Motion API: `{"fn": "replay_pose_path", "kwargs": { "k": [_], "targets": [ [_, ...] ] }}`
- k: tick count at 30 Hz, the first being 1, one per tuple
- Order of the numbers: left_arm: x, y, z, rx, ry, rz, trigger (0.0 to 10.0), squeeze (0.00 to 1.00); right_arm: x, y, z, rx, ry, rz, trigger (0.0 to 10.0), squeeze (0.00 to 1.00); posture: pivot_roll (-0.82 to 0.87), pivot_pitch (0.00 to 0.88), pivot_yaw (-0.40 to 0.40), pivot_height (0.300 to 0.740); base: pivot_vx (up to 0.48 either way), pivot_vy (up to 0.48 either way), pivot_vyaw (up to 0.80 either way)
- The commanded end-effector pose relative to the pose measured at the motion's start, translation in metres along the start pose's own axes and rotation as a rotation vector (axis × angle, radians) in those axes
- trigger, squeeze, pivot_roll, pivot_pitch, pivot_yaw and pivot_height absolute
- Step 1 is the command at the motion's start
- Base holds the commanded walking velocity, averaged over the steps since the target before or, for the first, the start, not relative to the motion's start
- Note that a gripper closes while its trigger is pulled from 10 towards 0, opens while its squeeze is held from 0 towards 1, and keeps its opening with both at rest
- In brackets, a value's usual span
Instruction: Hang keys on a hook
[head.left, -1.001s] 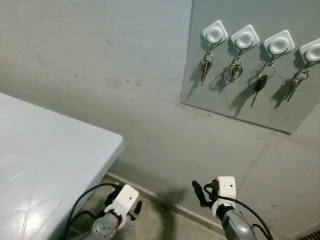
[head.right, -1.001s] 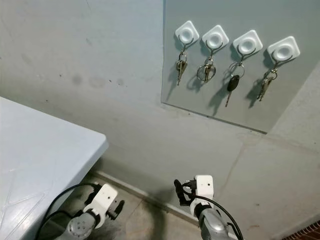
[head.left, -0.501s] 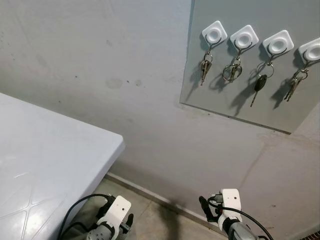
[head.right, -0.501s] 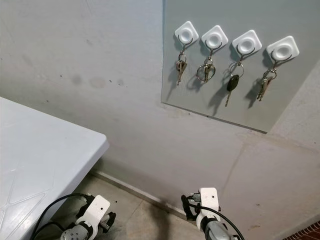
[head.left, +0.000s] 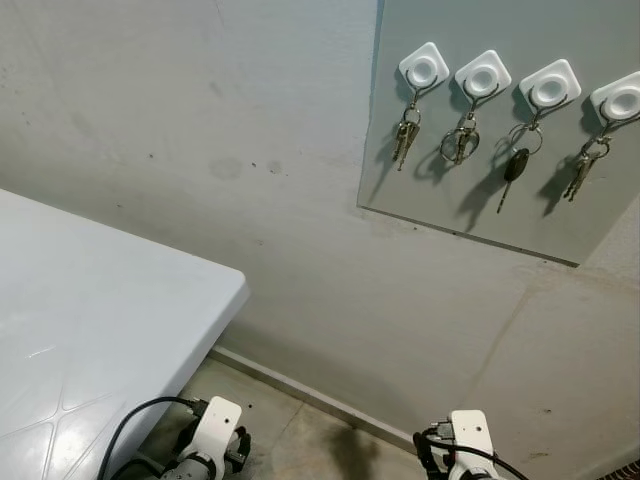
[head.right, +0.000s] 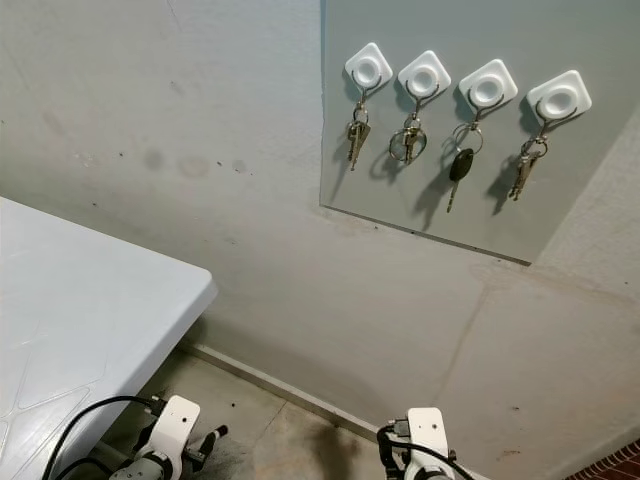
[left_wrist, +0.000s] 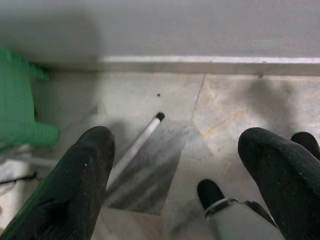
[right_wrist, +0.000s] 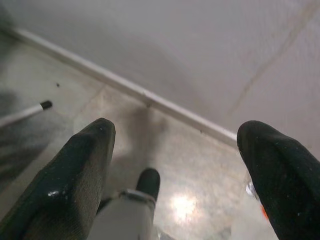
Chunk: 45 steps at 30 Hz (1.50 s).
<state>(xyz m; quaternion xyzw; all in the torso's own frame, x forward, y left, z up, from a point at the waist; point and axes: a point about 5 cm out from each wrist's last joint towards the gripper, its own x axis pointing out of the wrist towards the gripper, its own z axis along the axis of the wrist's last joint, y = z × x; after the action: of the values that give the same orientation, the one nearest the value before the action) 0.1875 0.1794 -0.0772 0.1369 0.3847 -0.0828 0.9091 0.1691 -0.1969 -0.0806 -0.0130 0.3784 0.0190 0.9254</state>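
Note:
Four white square hooks sit in a row on a grey wall panel (head.left: 470, 205) at the upper right. The first hook (head.left: 424, 70) carries a small key bunch (head.left: 405, 135). The second hook (head.left: 482, 77) holds keys on a ring (head.left: 460, 144). A black-headed key (head.left: 515, 166) hangs from the third hook (head.left: 550, 86), and another bunch (head.left: 582, 172) from the fourth hook (head.left: 620, 100). Both arms hang low, far below the panel. My left gripper (left_wrist: 176, 142) is open with nothing between its fingers. My right gripper (right_wrist: 177, 131) is open and empty too.
A white table (head.left: 100, 320) fills the lower left, its corner close to the left arm. Below is a stone floor with a pale skirting strip (head.left: 300, 395) along the wall. Under the left gripper lie a white stick (left_wrist: 137, 147) and something green (left_wrist: 20, 110).
Both arms have sunk toward the bottom edge of the eye views. The view has shifted slightly, so the hooks sit a little further left. The keys have not moved.

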Motion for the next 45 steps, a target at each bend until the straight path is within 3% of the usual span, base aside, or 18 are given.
{"fn": "replay_pose_path", "kwargs": {
  "k": [1, 13, 28, 39, 45],
  "targets": [
    [-0.002, 0.010, -0.007, -0.050, 0.035, 0.056, 10.0, 0.00, -0.002, 0.001, -0.007, -0.001, 0.037, -0.004, 10.0, 0.00, -0.03, 0.000, 0.036, 0.732, 0.000, 0.000, 0.00],
    [-0.006, 0.014, -0.022, -0.170, 0.113, 0.128, 10.0, 0.00, -0.008, 0.002, -0.028, 0.018, 0.148, -0.042, 10.0, 0.00, -0.02, 0.000, 0.026, 0.732, 0.000, 0.000, 0.00],
    [0.000, 0.004, -0.009, -0.225, 0.091, 0.117, 10.0, 0.00, -0.010, 0.002, -0.035, 0.019, 0.195, -0.068, 10.0, 0.00, -0.03, 0.000, 0.019, 0.732, 0.000, 0.000, 0.00],
    [-0.003, -0.004, -0.016, -0.167, 0.096, 0.071, 10.0, 0.00, -0.010, 0.006, -0.035, 0.013, 0.181, -0.059, 10.0, 0.00, -0.03, 0.000, 0.020, 0.732, 0.000, 0.000, 0.00],
    [-0.003, -0.014, -0.016, -0.081, 0.085, 0.010, 10.0, 0.00, -0.010, 0.007, -0.035, 0.006, 0.181, -0.055, 10.0, 0.00, -0.02, 0.000, 0.017, 0.732, 0.000, 0.000, 0.00]
  ]
}}
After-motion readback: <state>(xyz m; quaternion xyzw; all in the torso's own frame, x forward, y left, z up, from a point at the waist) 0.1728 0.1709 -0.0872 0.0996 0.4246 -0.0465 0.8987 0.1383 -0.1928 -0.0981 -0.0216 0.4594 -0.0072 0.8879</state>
